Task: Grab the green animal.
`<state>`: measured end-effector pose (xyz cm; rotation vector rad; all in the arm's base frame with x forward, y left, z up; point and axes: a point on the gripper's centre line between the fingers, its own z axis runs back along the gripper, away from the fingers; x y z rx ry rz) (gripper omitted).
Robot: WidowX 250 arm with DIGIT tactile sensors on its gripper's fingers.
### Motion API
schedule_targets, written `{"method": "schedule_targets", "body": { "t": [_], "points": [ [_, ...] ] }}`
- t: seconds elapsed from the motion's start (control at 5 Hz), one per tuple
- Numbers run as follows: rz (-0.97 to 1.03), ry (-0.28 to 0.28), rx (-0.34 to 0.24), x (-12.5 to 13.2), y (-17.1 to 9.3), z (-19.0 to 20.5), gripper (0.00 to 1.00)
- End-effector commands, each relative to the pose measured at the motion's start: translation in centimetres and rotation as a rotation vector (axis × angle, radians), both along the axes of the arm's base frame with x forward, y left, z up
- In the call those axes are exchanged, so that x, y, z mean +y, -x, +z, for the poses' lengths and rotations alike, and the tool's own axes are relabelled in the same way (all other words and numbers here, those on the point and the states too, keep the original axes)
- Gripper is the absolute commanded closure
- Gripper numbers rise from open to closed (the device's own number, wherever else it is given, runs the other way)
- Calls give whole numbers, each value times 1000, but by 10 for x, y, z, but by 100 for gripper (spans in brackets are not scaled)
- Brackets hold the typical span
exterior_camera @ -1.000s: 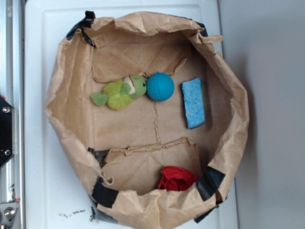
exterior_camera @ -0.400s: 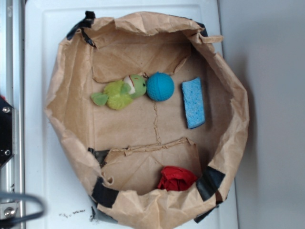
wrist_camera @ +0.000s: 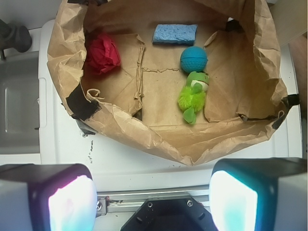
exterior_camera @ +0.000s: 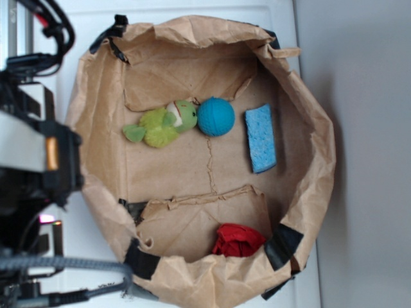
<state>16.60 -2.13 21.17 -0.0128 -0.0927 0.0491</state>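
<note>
Brown paper forms a crumpled bag point(exterior_camera: 302, 199) folded down into a wide tray, and the green animal point(wrist_camera: 192, 96) lies on its floor, head touching a teal ball point(wrist_camera: 194, 59), with a blue sponge point(wrist_camera: 174, 34) beyond and a red cloth lump point(wrist_camera: 103, 53) well apart. The gripper point(wrist_camera: 153, 202) hovers outside the bag's near wall, jaws spread wide and empty. Likely risks: the fingers snagging the raised paper rim on the way in, or closing on the ball instead of the plush

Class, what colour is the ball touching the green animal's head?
Teal-blue. The ball beside the green animal shows best in the wrist view.
</note>
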Motion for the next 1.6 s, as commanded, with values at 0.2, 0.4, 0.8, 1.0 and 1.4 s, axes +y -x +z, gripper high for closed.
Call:
{"method": "schedule_targets", "body": {
  "t": [0.2, 0.4, 0.8, 1.0, 1.4],
  "points": [
    [-14, 1, -44, -2, -5, 12, 0],
    [46, -3, -106, 3, -37, -13, 0],
    [123, -18, -110, 20, -80, -51, 0],
    [152, -31, -100, 27, -91, -68, 0],
    [149, -66, -50, 45, -93, -95, 0]
  ]
}}
